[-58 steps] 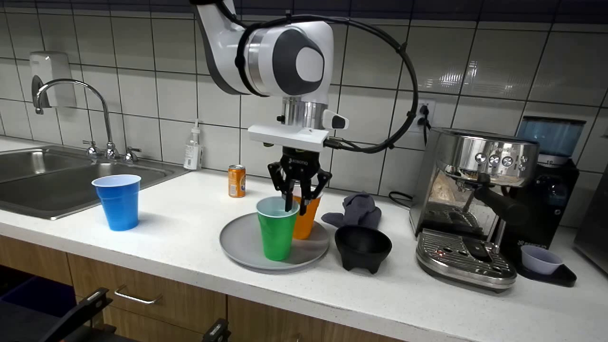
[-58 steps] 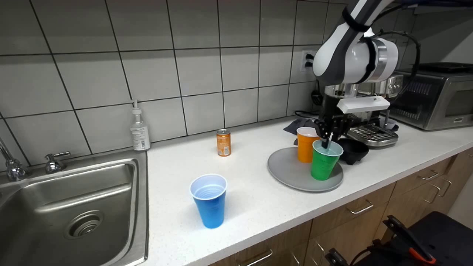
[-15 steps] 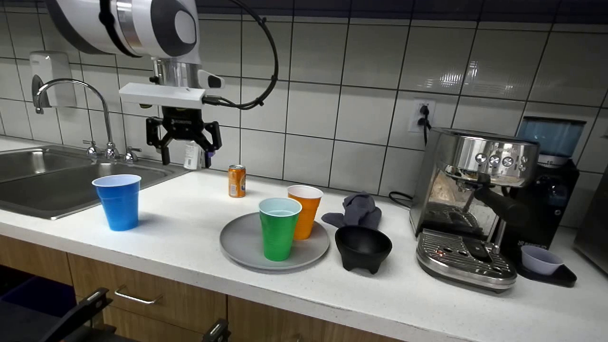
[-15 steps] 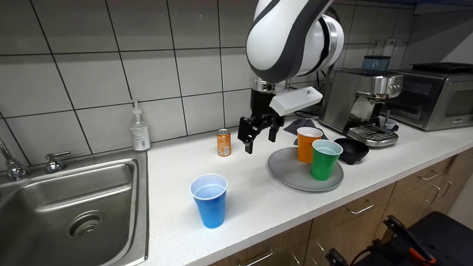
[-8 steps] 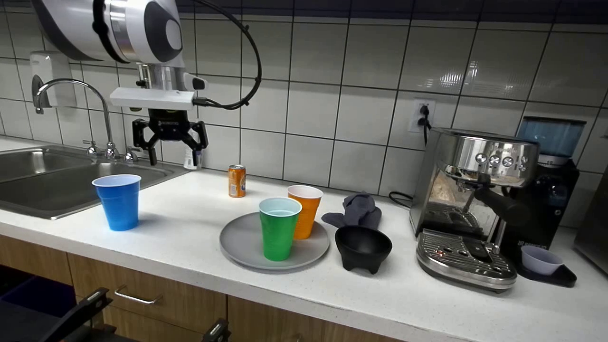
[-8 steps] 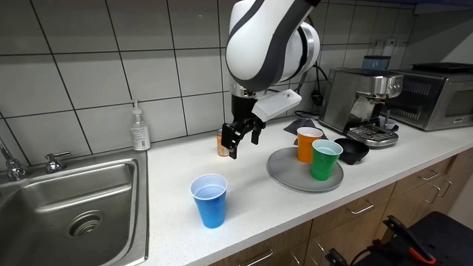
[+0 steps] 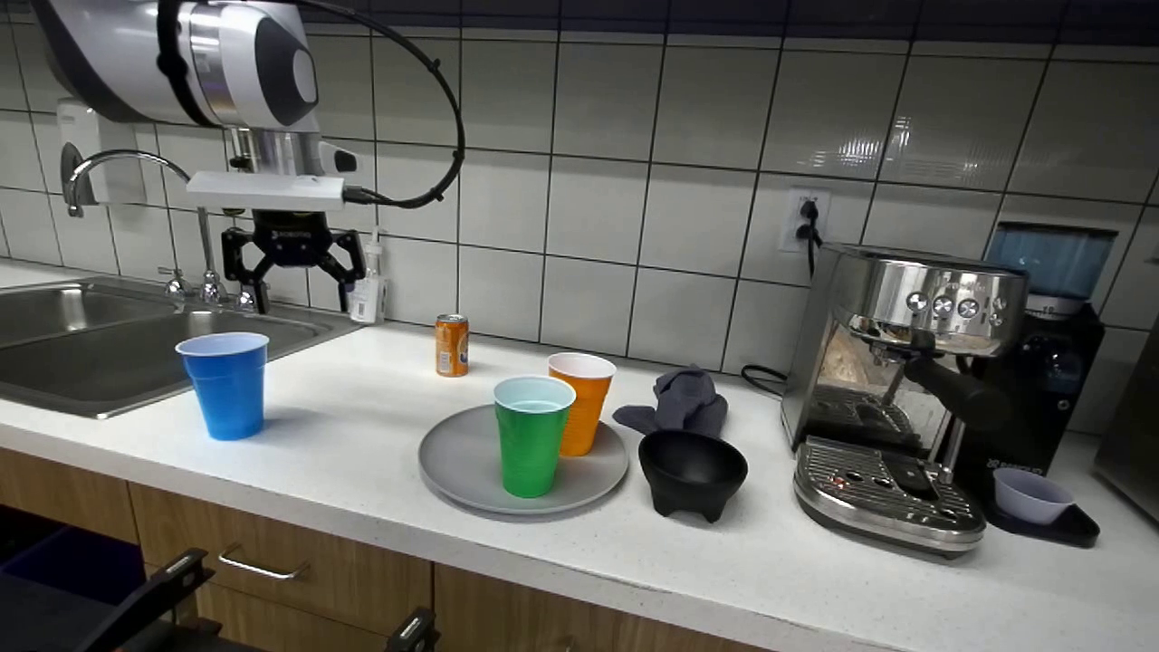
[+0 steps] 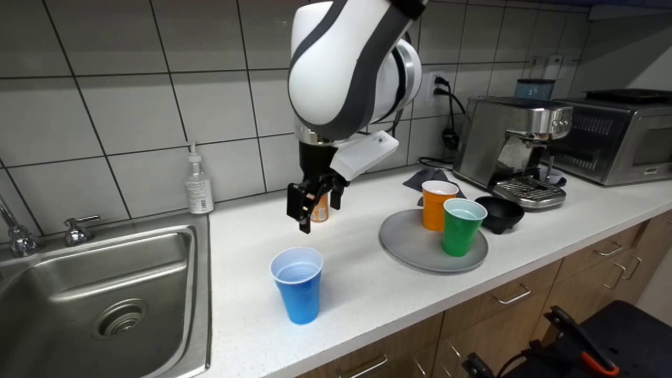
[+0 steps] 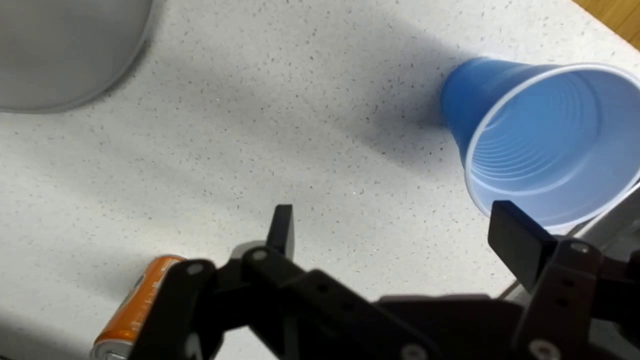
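Fingers (image 9: 517, 235) are spread wide with nothing gripped between them, and the gripper (image 7: 303, 301) is held above the counter (image 7: 353, 435), pointed straight down, apparently so that the upright things underneath can be cleared without being knocked. Nearest below is the blue cup (image 7: 226, 389), set mouth up on its narrow base near the sink (image 8: 202, 294) and well apart from the grey plate (image 7: 457, 462). In the wrist view its rim is partly hidden by one finger, but a gap is shown beneath the gripper in both exterior views, so no contact is judged to be made. An orange can (image 7: 451, 346) is stood upright farther back, near the tiled wall (image 7: 589, 217). On the plate, the green cup (image 7: 532, 444) and the orange cup (image 7: 589, 407) are grouped close together, their bases fully supported, probably for steadiness; whether their sides touch cannot be told. Just beside the plate, a black bowl (image 7: 693, 471) is raised on short feet, and a crumpled cloth (image 7: 684, 403) is laid behind it. At the sink's back corner, a soap bottle (image 8: 199, 189) is placed, presumably for easy reach when washing is done.
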Robot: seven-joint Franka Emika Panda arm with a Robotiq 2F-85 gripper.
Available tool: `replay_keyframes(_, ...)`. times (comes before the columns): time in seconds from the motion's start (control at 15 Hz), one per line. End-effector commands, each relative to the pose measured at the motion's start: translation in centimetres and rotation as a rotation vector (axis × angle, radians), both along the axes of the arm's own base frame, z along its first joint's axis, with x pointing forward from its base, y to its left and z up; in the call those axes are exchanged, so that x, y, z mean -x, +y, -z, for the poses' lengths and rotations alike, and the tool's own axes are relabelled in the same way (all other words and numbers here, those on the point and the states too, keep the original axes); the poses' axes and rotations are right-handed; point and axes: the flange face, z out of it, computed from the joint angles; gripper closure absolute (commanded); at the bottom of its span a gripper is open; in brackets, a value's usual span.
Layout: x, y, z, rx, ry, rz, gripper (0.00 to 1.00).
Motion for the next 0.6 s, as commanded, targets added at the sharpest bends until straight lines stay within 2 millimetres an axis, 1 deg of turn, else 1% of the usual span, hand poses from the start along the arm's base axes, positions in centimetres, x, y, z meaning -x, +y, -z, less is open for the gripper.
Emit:
replay_keyframes(0.0,0.1,2.4,-0.9,-0.002,-0.016,-0.043,0.0)
replay_keyframes(0.2,1.2,3.9,-1.2,-0.005,-0.009,-0.07,0.0)
replay_keyframes(0.53,3.4,6.3,-1.0,-0.006,0.01,-0.125,0.0)
